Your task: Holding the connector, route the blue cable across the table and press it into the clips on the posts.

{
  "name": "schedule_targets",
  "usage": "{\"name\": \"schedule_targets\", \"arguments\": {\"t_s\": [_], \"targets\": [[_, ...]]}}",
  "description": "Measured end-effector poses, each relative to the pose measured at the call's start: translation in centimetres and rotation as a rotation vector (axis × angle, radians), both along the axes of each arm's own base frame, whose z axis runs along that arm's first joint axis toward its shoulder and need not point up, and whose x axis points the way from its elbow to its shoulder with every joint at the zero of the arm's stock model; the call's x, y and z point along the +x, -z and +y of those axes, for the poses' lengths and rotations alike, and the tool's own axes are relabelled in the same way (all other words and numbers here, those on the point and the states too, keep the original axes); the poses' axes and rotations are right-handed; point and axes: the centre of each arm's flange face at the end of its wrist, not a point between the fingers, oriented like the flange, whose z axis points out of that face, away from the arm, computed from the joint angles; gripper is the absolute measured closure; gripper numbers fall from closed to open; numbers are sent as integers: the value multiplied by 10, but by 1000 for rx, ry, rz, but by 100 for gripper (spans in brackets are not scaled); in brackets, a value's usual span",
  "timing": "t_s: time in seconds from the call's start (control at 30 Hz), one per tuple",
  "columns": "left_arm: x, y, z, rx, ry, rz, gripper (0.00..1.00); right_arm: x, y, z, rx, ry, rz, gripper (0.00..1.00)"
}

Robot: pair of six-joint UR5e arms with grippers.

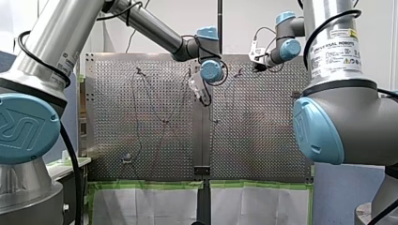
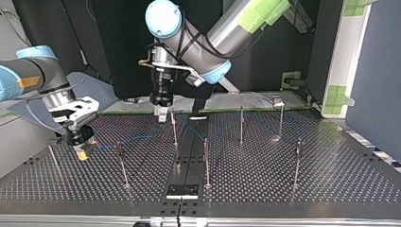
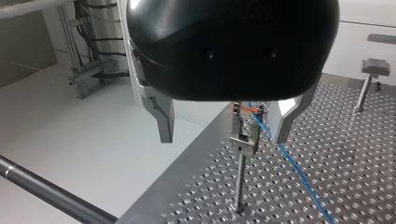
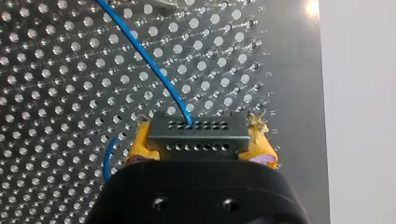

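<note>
My right gripper [image 4: 198, 147] is shut on the black connector [image 4: 196, 133], its yellow pads [image 4: 140, 144] on both sides. The blue cable [image 4: 140, 46] leaves the connector and runs over the perforated table [image 4: 56, 93]. In the top view my right gripper [image 2: 81, 150] hangs low at the left, and the cable [image 2: 142, 137] trails toward the middle posts. My left gripper [image 3: 223, 140] is open; its metal fingers [image 3: 163, 123] are clear of a clip [image 3: 243, 140] on a post, with the cable [image 3: 294, 168] running through the clip. My left gripper [image 2: 162, 115] stands above the middle of the table.
Several thin posts stand across the table, such as one [image 2: 206, 161] in the middle and one [image 2: 297, 161] at the right. A black bracket [image 2: 182, 190] lies at the near edge. Another post with a flat head [image 3: 373, 70] stands beyond my left gripper.
</note>
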Motion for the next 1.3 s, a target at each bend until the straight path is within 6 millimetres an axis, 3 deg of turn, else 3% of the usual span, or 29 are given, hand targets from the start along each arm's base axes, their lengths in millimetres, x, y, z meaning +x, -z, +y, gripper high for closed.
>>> {"name": "schedule_targets", "arguments": {"t_s": [0.4, 0.6, 0.97, 1.1, 1.3], "targets": [[-9, 41, 12, 9, -4, 1, 0, 0, 0, 0, 0, 1, 1, 100], [-3, 82, 23, 35, -23, 27, 0, 0, 1, 0, 0, 1, 1, 100], [22, 139, 67, 62, -107, 62, 0, 0, 2, -1, 2, 1, 2, 100], [28, 150, 85, 62, -138, 65, 0, 0, 2, -1, 3, 1, 2, 100], [21, 160, 98, 55, -150, 57, 0, 0, 3, -2, 4, 2, 2, 100]]}}
